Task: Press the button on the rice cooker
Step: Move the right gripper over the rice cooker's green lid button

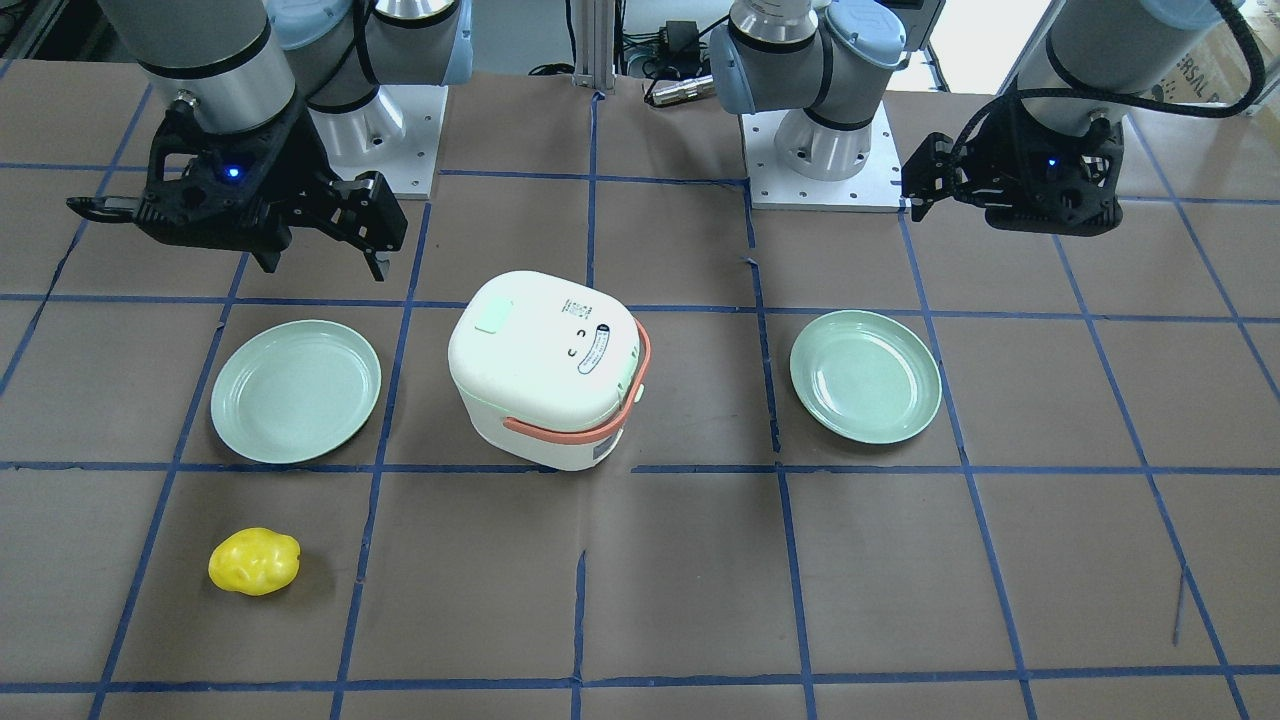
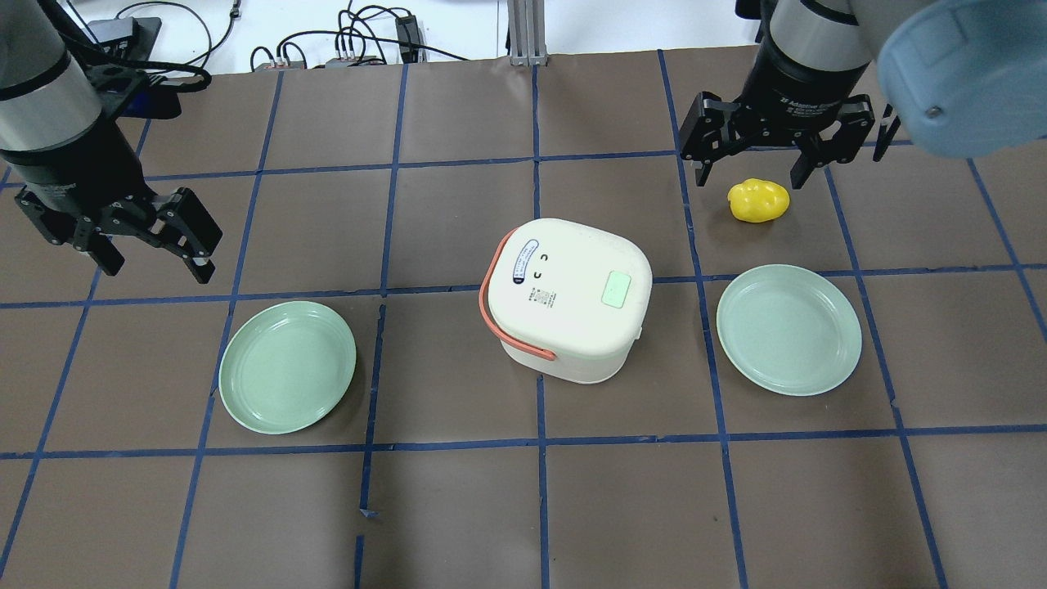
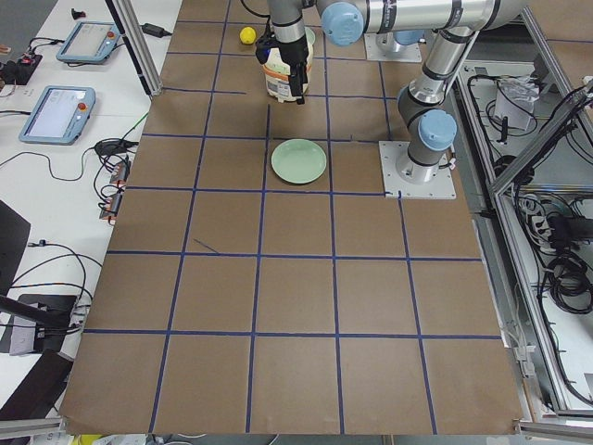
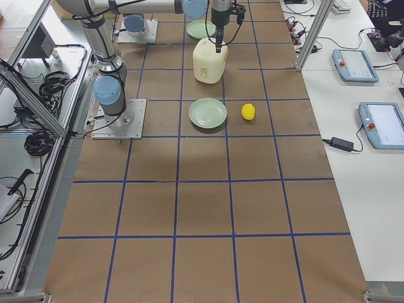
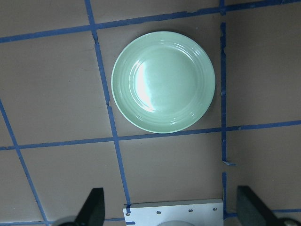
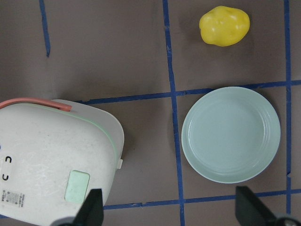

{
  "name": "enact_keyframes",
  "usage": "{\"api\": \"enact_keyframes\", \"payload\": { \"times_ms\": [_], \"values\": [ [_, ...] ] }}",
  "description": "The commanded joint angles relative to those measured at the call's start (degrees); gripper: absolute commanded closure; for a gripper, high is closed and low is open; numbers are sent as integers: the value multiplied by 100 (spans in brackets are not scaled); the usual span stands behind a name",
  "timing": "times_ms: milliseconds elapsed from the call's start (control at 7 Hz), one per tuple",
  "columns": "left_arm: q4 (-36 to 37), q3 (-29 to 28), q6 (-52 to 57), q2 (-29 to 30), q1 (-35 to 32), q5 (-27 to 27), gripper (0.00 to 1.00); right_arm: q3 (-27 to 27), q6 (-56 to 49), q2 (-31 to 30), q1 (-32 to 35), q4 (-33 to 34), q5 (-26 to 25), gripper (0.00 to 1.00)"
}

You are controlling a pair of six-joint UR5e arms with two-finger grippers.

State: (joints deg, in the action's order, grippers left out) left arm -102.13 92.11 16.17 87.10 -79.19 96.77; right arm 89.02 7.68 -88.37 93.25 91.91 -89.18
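Observation:
The white rice cooker [image 2: 568,298] stands in the middle of the table with its lid shut and its coral handle lying over the side. It also shows in the front-facing view [image 1: 545,365] and the right wrist view [image 6: 51,155]. A mint-green square button [image 2: 616,290] sits on the lid. My right gripper [image 2: 748,172] is open and empty, high above the table and apart from the cooker. My left gripper [image 2: 155,254] is open and empty, off to the cooker's left. Both also show in the front-facing view, the right gripper [image 1: 325,255] and the left gripper [image 1: 930,190].
A mint-green plate [image 2: 288,366] lies to the left of the cooker and another mint-green plate [image 2: 789,329] to its right. A yellow lumpy object [image 2: 759,200] lies beyond the right plate. Blue tape lines cross the brown table.

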Motion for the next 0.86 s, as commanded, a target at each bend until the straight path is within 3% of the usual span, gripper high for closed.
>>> {"api": "enact_keyframes", "payload": {
  "times_ms": [0, 571, 714],
  "values": [
    [0, 0, 0, 0, 0, 0, 0, 18, 14, 4, 80, 11, 41, 0],
    [0, 0, 0, 0, 0, 0, 0, 141, 529, 259, 701, 310, 190, 0],
    [0, 0, 0, 0, 0, 0, 0, 307, 759, 277, 886, 553, 199, 12]
  ]
}}
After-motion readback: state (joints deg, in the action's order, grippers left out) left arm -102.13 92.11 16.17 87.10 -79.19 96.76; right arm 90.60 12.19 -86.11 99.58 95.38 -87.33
